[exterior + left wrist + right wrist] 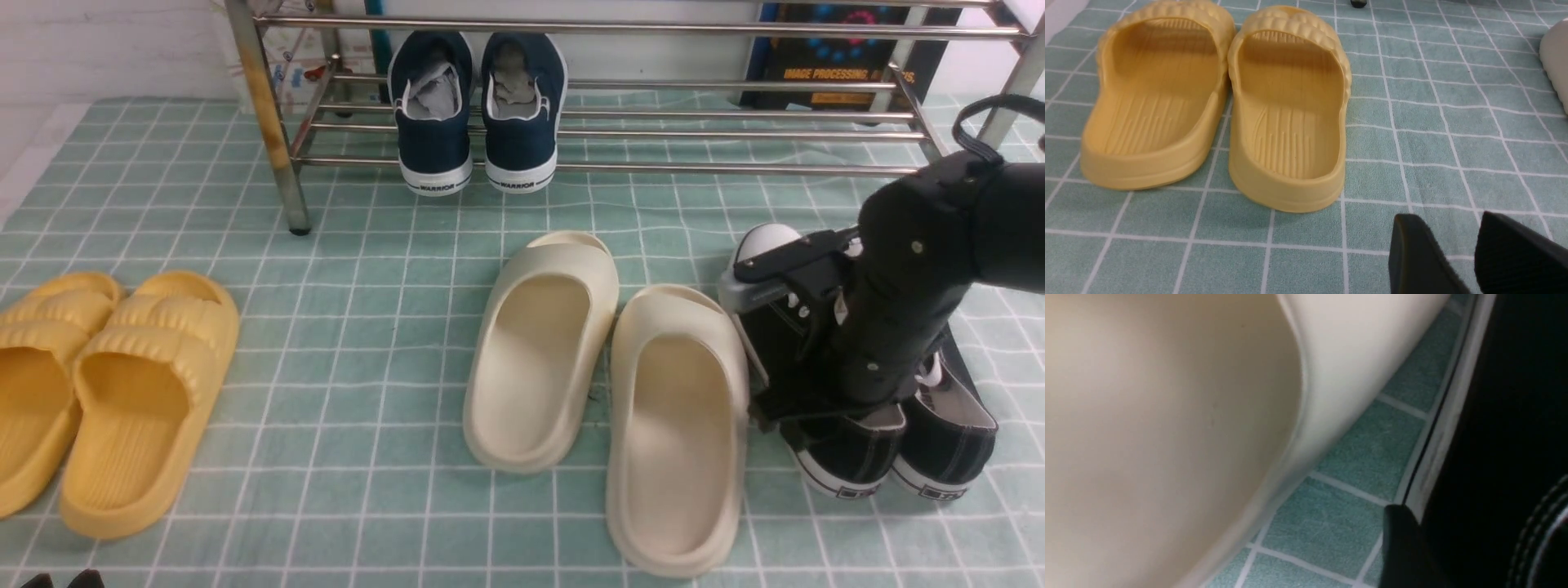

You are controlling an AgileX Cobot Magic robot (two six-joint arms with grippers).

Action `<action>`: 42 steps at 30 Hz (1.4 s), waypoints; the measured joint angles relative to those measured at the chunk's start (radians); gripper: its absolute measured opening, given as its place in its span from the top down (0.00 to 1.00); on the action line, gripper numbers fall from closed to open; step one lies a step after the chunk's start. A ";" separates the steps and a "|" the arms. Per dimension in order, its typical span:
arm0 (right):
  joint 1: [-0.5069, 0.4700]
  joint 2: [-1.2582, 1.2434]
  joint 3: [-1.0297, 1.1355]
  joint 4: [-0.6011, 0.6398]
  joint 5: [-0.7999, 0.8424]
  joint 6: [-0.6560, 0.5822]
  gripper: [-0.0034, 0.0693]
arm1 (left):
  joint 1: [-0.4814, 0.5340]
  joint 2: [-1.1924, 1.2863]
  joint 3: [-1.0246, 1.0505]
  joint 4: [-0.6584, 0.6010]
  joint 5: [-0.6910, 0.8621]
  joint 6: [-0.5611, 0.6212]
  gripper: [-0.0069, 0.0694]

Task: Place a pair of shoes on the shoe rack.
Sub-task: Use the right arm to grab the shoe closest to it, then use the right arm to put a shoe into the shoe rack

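2 black sneakers (947,437) stand beside cream slippers (678,425).

Black canvas pair of shoes (849,457), white soles, grey lining: upright, side by side, before the silver-tube shoe rack's (694,169) right end, toes toward it, close together.

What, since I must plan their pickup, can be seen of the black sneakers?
The black sneakers stand side by side on the green checked cloth, right of the cream slippers, heels toward the camera, toes toward the rack. Black canvas, white rubber soles and toe cap, grey lining, white laces. The right arm hangs over them, hiding their middles; contact cannot be told.
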 joint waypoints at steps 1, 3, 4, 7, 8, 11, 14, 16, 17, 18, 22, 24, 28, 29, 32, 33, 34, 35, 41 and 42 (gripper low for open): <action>0.005 0.001 -0.001 -0.001 0.003 0.000 0.52 | 0.000 0.000 0.000 0.000 0.000 0.000 0.60; 0.011 0.000 -0.001 -0.001 0.012 0.000 0.68 | 0.000 0.000 0.000 0.000 0.000 0.000 0.60; 0.012 -0.002 -0.002 -0.003 0.013 0.001 0.77 | 0.000 0.000 0.000 0.000 0.000 0.000 0.60; 0.012 -0.021 -0.002 0.000 0.029 0.002 0.92 | 0.000 0.000 0.000 0.000 0.000 0.000 0.60; 0.012 -0.034 -0.002 0.003 0.048 0.002 0.93 | 0.000 0.000 0.000 0.000 0.000 0.000 0.60; 0.012 -0.092 -0.021 0.008 0.138 0.002 0.93 | 0.000 0.000 0.000 0.000 0.000 0.000 0.60; 0.012 -0.142 -0.100 0.000 0.213 0.001 0.93 | 0.000 0.000 0.000 0.000 0.000 0.000 0.60; 0.012 -0.142 -0.160 -0.019 0.231 0.001 0.93 | 0.000 0.000 0.000 0.000 0.000 0.000 0.60; 0.012 -0.137 -0.190 -0.033 0.234 0.001 0.93 | 0.000 0.000 0.000 0.000 0.000 0.000 0.60; 0.011 -0.129 -0.219 -0.046 0.238 0.000 0.93 | 0.000 0.000 0.000 0.000 0.000 0.000 0.60; -0.016 -0.054 -0.345 -0.052 0.247 -0.032 0.93 | 0.000 0.000 0.000 -0.005 0.000 0.000 0.60; -0.032 -0.007 -0.397 -0.046 0.251 -0.048 0.93 | 0.000 0.000 0.000 -0.015 0.000 0.000 0.60; -0.067 0.092 -0.508 -0.030 0.264 -0.084 0.93 | 0.000 0.000 0.000 -0.020 0.000 0.000 0.60; -0.076 0.134 -0.559 -0.023 0.272 -0.103 0.93 | 0.000 0.000 0.000 -0.022 0.000 0.000 0.60; -0.089 0.217 -0.670 -0.022 0.290 -0.134 0.93 | 0.000 0.000 0.000 -0.023 0.000 0.000 0.60; -0.092 0.238 -0.700 -0.022 0.292 -0.138 0.93 | 0.000 0.000 0.000 -0.023 0.000 0.000 0.60; -0.094 0.263 -0.738 -0.022 0.295 -0.142 0.93 | 0.000 0.000 0.000 -0.023 0.000 0.000 0.60; -0.095 0.283 -0.768 -0.021 0.296 -0.144 0.93 | 0.000 0.000 0.000 -0.023 0.000 0.000 0.60; -0.095 0.411 -0.969 -0.017 0.298 -0.154 0.93 | 0.000 0.000 0.000 -0.024 0.000 0.000 0.60; -0.095 0.423 -0.986 -0.017 0.298 -0.156 0.93 | 0.000 0.000 0.000 -0.024 0.000 0.000 0.60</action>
